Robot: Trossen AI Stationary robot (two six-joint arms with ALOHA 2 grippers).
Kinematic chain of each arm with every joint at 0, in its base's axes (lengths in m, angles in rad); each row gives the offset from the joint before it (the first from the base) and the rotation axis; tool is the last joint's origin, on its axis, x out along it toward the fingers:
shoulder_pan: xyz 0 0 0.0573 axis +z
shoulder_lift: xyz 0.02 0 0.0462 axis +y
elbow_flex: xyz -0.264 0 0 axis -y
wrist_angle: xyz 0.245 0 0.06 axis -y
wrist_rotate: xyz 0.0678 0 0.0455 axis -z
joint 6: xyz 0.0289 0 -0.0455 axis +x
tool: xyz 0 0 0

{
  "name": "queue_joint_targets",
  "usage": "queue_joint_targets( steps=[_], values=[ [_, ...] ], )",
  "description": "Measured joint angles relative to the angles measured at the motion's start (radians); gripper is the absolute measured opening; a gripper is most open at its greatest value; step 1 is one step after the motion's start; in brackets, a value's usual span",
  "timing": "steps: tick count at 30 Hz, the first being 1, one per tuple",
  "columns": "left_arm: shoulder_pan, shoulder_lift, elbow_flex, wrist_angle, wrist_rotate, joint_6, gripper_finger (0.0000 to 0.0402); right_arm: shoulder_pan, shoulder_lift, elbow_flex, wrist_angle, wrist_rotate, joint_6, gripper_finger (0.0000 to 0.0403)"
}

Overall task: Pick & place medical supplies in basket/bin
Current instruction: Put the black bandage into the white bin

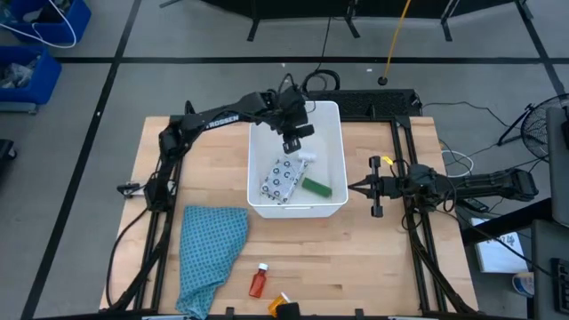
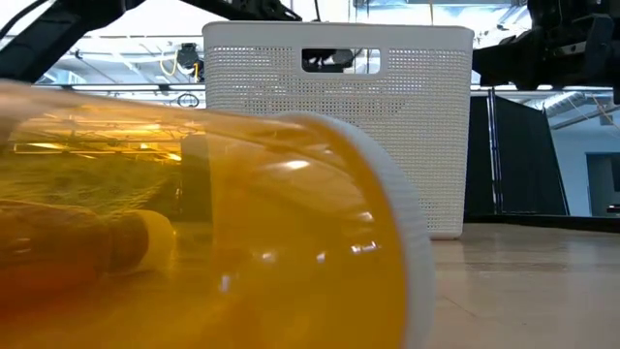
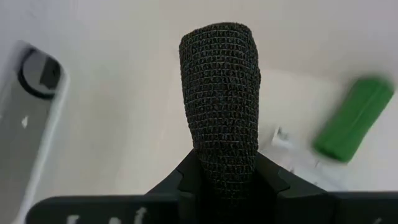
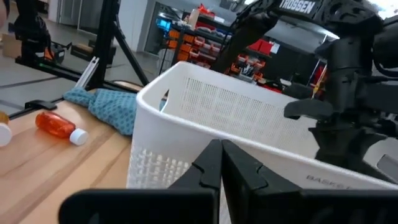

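- While the camera at table height is nearly blocked by the orange bottle lying on its side against the lens, I place that bottle at the near edge of the table, still outside the tub.
- The red bottle lies just beyond it, right of the teal cloth; both await collection.
- I judge the step in hand to be the release of one item: the left gripper hangs over the far part of the white tub, its fingers clamped on the black block, a roll of dark woven wrap.
- Already in the tub: the dotted packet, the green block and a small white cylinder.
- The next move, as I judge it, calls for closing the left fingers while still over the tub, then a long reach back to the near bottles.
- The right gripper waits right of the tub, fingers pressed together, empty.
- Legible writing: "TROSSEN" on the left arm; embossed letters on the tub wall begin "BASKE", the rest unreadable.
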Motion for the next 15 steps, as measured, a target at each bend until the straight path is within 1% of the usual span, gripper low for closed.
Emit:
queue_joint_targets(
  steps=[2,6,9,12,15],
  values=[
    [-0.005,0.013,0.000,-0.012,-0.021,0.034,0.0075,0.000,0.001,0.000,-0.006,0.000,0.005,0.0000],
    [-0.018,0.024,-0.002,-0.020,-0.031,0.116,0.0078,0.000,0.002,0.000,-0.011,0.000,0.023,0.0000],
    [-0.032,0.029,-0.004,-0.041,-0.070,0.190,0.0073,0.000,0.003,0.000,-0.019,-0.001,0.025,0.0000],
    [-0.050,0.028,-0.004,-0.039,-0.118,0.296,0.0074,0.000,0.005,0.000,-0.027,-0.001,0.029,0.0000],
    [-0.059,0.028,-0.004,-0.072,-0.157,0.405,0.0078,0.000,0.005,0.000,-0.026,-0.001,0.041,0.0000]
  ],
)
